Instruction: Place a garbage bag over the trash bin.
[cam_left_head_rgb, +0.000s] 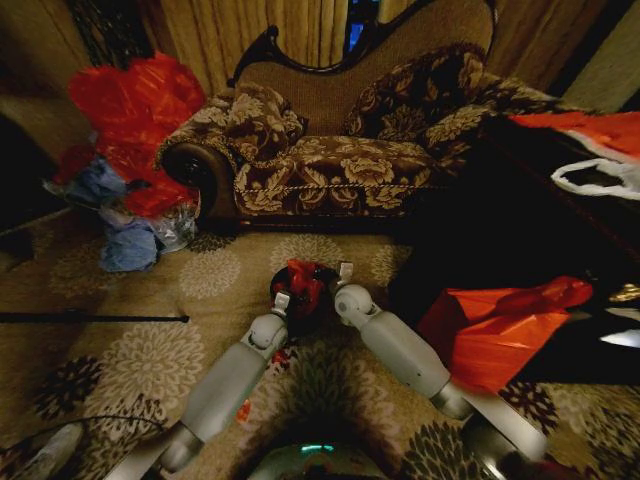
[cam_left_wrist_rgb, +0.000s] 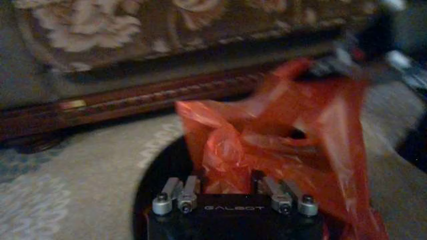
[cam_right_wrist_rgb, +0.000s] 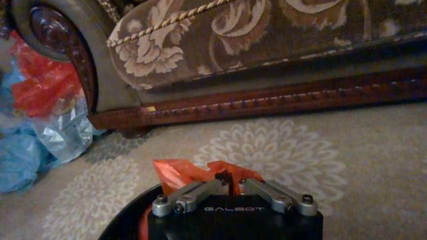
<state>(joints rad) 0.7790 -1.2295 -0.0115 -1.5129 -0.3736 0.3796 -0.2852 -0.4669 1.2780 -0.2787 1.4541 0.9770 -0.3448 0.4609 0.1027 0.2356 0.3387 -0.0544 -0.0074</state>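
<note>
Pinching garbage bag (cam_left_head_rgb: 303, 283) over trash bin (cam_left_head_rgb: 282, 305): right gripper (cam_left_head_rgb: 343, 273).

Both arms are built of smooth, rounded pale-grey segments joined at bulbous elbows, with a dark base near the torso carrying a small teal-green light. The left end effector (cam_left_wrist_rgb: 230, 192) has a black body lettered "GALBOT" in grey, with silver linkage bars and round screw heads. The right end effector (cam_right_wrist_rgb: 230, 187) has the same black housing, lettering and metal links.

Glossy crinkled plastic garbage bag (cam_left_wrist_rgb: 280, 135)
</note>
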